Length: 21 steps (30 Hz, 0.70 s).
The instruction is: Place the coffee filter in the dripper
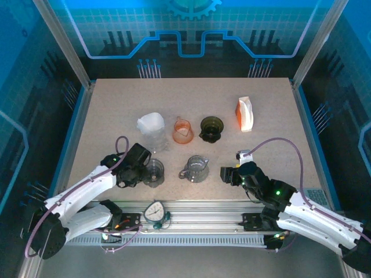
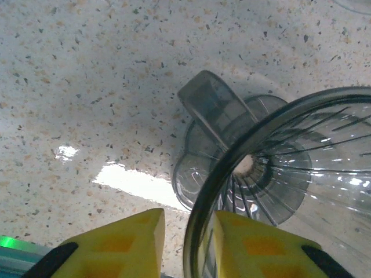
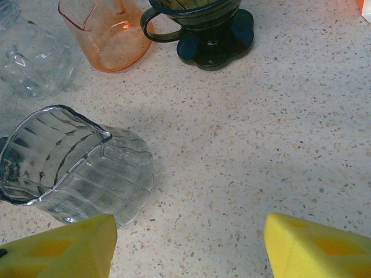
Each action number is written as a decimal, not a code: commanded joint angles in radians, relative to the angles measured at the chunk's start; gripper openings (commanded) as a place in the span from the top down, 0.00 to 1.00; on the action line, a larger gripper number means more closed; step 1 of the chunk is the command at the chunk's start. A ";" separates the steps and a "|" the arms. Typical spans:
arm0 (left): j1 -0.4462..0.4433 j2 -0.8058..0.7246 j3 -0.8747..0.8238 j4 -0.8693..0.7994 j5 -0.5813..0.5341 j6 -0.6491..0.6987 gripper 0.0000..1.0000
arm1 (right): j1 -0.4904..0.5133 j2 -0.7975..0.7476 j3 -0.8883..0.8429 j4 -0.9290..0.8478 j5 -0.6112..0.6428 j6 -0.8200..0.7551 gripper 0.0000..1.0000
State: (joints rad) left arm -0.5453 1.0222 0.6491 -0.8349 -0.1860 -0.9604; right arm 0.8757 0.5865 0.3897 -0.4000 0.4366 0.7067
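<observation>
A white paper coffee filter point(image 1: 152, 123) stands on a clear holder at the back left of the group. The clear ribbed dripper point(image 1: 154, 172) sits near the front left on its flower-shaped base point(image 2: 200, 174). My left gripper point(image 1: 141, 171) straddles the dripper's rim point(image 2: 200, 231). One yellow finger point(image 2: 122, 243) is outside with a narrow gap to the glass, and the other finger point(image 2: 261, 249) sits inside the cone. My right gripper point(image 1: 227, 174) hangs open over bare table beside a clear glass pitcher point(image 3: 69, 168), holding nothing.
A dark green dripper point(image 1: 211, 128) and an orange cup point(image 1: 182, 131) stand behind the glass pitcher point(image 1: 196, 168). An orange and white packet point(image 1: 245, 113) lies at the back right. A round timer point(image 1: 155, 212) rests on the front rail.
</observation>
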 commanded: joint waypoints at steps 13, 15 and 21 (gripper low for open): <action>0.006 -0.073 0.014 -0.013 0.055 0.028 1.00 | -0.015 0.004 0.008 0.004 0.014 0.007 0.31; -0.002 -0.097 0.039 -0.032 0.063 0.031 1.00 | -0.015 0.004 0.008 0.003 0.016 0.009 0.31; -0.090 -0.093 0.182 -0.095 0.054 0.065 1.00 | -0.018 0.006 0.006 0.005 0.023 0.013 0.31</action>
State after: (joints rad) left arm -0.5980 0.9283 0.7353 -0.8921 -0.1482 -0.9325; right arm 0.8730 0.5941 0.3893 -0.4023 0.4374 0.7071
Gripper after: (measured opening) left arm 0.085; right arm 0.690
